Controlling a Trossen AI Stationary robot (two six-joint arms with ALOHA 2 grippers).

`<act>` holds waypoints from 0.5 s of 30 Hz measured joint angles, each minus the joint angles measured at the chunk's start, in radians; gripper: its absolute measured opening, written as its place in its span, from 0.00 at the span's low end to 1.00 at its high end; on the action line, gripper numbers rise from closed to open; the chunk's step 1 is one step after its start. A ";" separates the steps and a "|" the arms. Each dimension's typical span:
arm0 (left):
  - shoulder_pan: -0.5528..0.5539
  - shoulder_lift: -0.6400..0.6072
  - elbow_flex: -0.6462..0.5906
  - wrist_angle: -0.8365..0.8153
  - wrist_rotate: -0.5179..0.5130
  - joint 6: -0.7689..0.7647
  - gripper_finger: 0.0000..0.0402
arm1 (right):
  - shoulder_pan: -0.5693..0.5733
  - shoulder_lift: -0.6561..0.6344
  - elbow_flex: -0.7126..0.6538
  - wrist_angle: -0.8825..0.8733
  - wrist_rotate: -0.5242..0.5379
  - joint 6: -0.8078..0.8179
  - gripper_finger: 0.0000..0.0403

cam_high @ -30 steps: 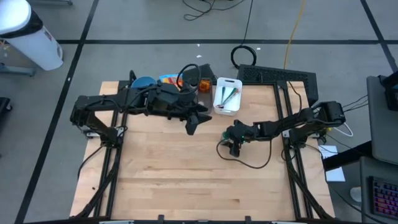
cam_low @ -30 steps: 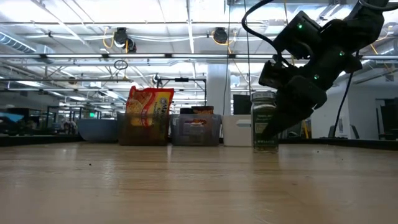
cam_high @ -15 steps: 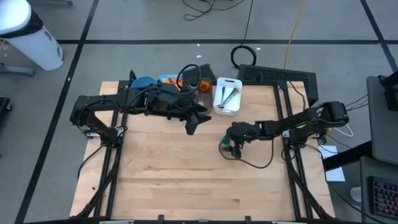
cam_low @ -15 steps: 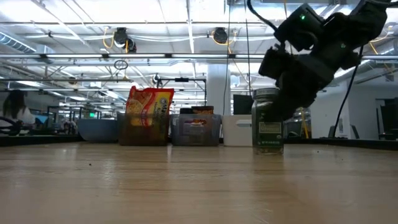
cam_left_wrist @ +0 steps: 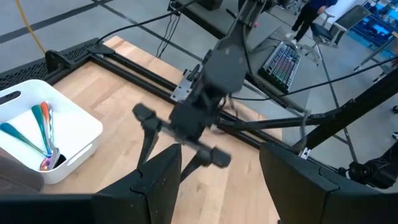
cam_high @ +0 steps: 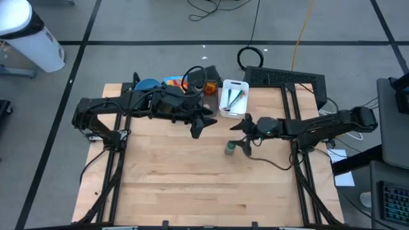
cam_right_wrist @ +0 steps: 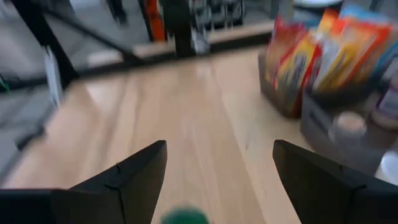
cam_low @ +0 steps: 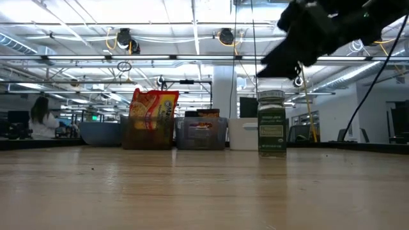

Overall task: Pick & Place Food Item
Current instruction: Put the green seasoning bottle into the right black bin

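Observation:
A small jar with a green lid (cam_high: 230,149) stands upright on its base on the wooden table (cam_high: 172,185), right of the middle; the low view shows the jar (cam_low: 271,122) with its label. My right gripper (cam_high: 239,126) hangs open above and just behind it, touching nothing, high in the low view too (cam_low: 271,64). In its wrist view the right gripper (cam_right_wrist: 217,168) has the green lid (cam_right_wrist: 183,218) low between the spread fingers. My left gripper (cam_high: 198,130) waits open over the table's far middle, nothing between its fingers (cam_left_wrist: 217,186).
Along the far edge stand a blue bowl (cam_high: 148,84), bins with snack bags (cam_low: 153,108) and packets (cam_low: 201,133), and a white bin of utensils (cam_high: 233,98). A cable (cam_high: 268,163) trails on the table under the right arm. A person walks through the room behind (cam_low: 41,118).
My right gripper has let go of the jar and risen off it, tipping up nearer to level. The jar stays upright where it stood.

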 joint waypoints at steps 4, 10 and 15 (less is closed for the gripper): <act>0.000 0.000 0.000 -0.005 0.000 0.003 0.57 | -0.008 -0.084 0.000 0.057 0.003 0.051 0.71; 0.000 0.000 0.000 -0.063 0.005 0.007 0.57 | -0.044 -0.263 0.000 0.006 0.010 0.115 0.70; 0.000 0.057 0.000 -0.081 0.061 0.045 0.57 | -0.051 -0.446 0.000 -0.008 0.108 0.017 0.68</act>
